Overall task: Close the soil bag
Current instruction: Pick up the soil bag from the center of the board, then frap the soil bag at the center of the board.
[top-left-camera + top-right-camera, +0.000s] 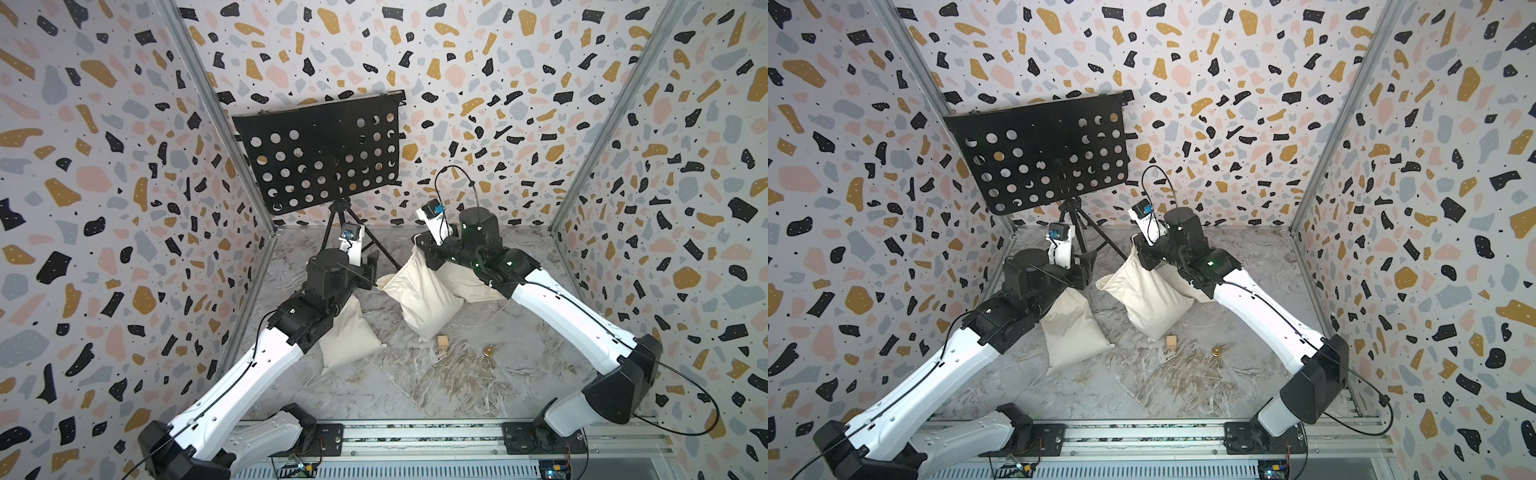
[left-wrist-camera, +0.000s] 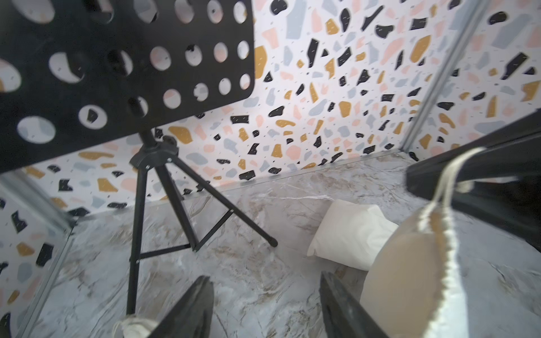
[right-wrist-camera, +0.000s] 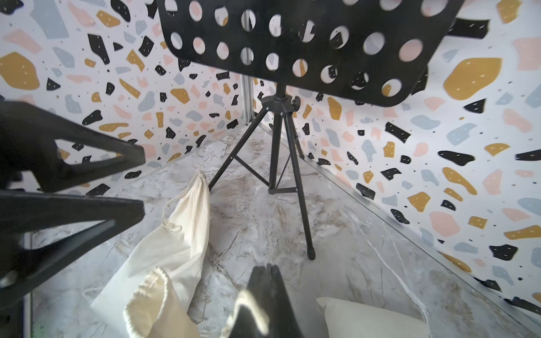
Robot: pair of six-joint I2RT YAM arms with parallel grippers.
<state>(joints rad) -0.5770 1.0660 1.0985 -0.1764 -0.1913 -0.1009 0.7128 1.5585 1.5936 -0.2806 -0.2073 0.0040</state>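
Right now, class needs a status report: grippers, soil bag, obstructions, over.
Right gripper shut on drawstring. Left gripper open, empty. Soil bag mouth open. Music stand leg close behind.

Light: bright, even and white, falling from overhead; the patterned walls (image 1: 457, 62) read cleanly.
Shadows: only faint, soft ones on the marble floor (image 1: 395, 374) beneath the arms.
Edges: in both top views the wide lens bows the corner posts (image 1: 203, 83) outward.
Left wrist view: soil bag (image 2: 409, 278) rim and drawstring (image 2: 448, 181) smear close to the lens; left gripper (image 2: 265, 278) looks soft.
Right wrist view: right gripper (image 3: 268, 273) sits out of focus; music stand (image 3: 292, 44) is slightly blurred, its tripod legs crisper.
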